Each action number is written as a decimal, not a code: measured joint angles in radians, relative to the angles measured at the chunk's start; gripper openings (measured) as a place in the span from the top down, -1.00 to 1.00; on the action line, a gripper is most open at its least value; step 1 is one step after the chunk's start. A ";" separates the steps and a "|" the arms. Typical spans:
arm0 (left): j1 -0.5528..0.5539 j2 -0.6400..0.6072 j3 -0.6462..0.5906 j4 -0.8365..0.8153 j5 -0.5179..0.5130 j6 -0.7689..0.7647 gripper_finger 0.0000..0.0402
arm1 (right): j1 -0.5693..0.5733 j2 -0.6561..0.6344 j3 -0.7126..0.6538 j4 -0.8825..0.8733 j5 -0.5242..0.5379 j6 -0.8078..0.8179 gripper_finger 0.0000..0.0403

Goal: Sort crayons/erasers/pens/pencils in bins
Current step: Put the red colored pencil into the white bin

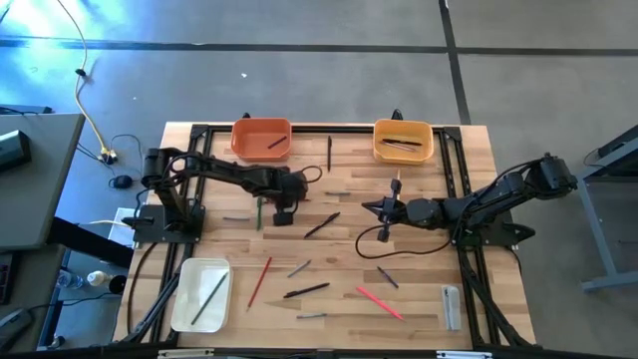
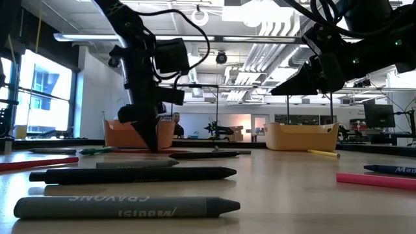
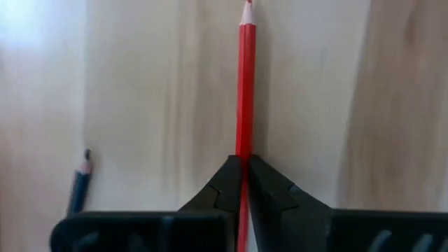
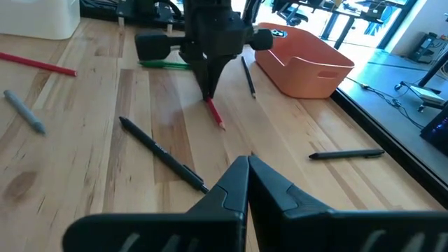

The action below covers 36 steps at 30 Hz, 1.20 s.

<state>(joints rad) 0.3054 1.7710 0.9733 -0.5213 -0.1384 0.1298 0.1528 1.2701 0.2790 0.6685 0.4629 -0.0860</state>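
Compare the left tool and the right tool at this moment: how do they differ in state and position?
The left tool is shut on a red pencil down at the table top; the right tool is shut on nothing, hanging above the table. The left tool sits near the orange bin; the right tool is below the yellow-orange bin. Both have their fingers closed.

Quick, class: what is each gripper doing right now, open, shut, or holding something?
Left gripper: shut on the red pencil, down at the table.
Right gripper: shut, holding nothing, raised above the table.
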 joint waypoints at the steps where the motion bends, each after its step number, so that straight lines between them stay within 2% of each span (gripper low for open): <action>1: 0.000 0.001 0.013 -0.021 0.004 -0.003 0.99 | 0.000 0.000 0.000 0.000 0.000 0.000 1.00; 5: -0.003 0.000 0.069 -0.072 0.005 -0.031 1.00 | 0.000 0.000 0.000 -0.005 0.000 0.000 1.00; 14: -0.027 0.000 0.108 -0.140 0.029 -0.088 1.00 | 0.000 0.000 0.000 -0.037 -0.001 0.026 1.00; 28: -0.074 -0.003 0.009 -0.025 0.059 -0.119 1.00 | 0.001 0.000 0.000 -0.043 -0.002 0.027 1.00; 36: -0.074 -0.004 0.003 -0.002 0.079 -0.116 0.99 | 0.000 0.000 0.000 -0.043 -0.006 0.027 1.00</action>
<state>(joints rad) 0.2317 1.7668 0.9764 -0.5228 -0.0591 0.0138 0.1532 1.2701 0.2790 0.6250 0.4571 -0.0589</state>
